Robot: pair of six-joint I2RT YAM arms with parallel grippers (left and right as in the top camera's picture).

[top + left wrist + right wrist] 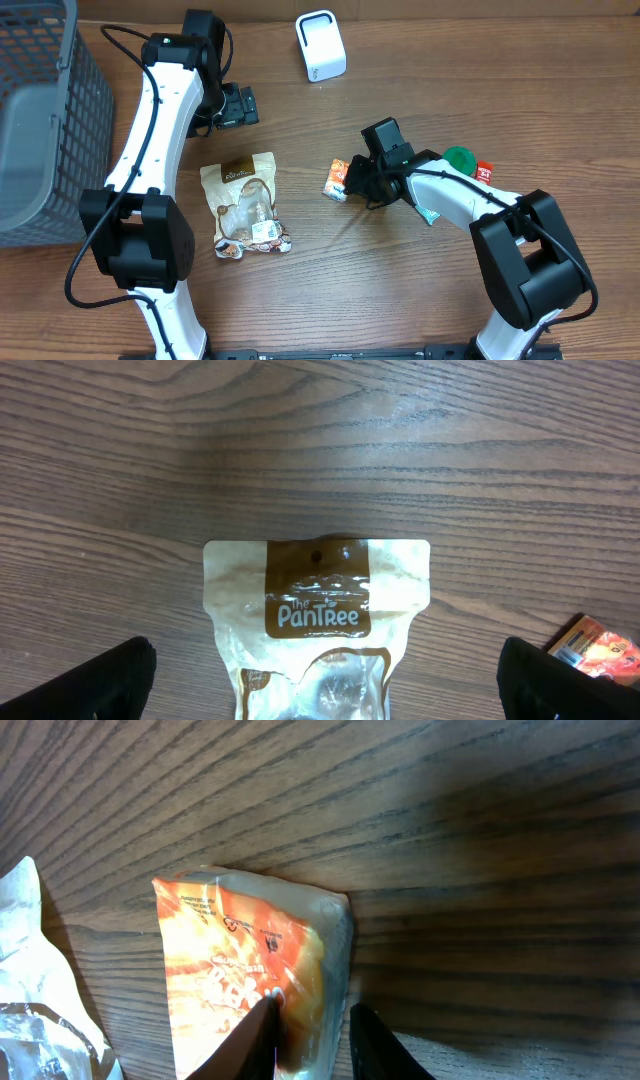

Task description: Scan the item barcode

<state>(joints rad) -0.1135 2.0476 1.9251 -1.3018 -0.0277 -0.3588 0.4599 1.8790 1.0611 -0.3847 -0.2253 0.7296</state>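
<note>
Wood-grain table [400, 290], right gripper [312, 1040] pinching orange snack packet [235, 955], left gripper [325, 685] spread wide, empty, near Pantree pouch [318, 610]

- Left arm [165, 95]: long white shell links with rounded edges, joined by chunky black joint housings [150, 240].
- Right arm [455, 195]: same build, with a white link and large black joint blocks toward the base.
- Black cable [75, 265]: loops loose outside the left arm near its base. Another black line runs down the white link.
- Thin black lead [470, 183]: lies along the right arm's white link.
- Left pincer [238, 105]: black, boxy body. In the left wrist view its fingers [105, 680] are matte black, blunt and rounded.
- Right pincer [352, 180]: black, angular housing. In the right wrist view its fingertips [258, 1040] are slim, matte and blunt.
</note>
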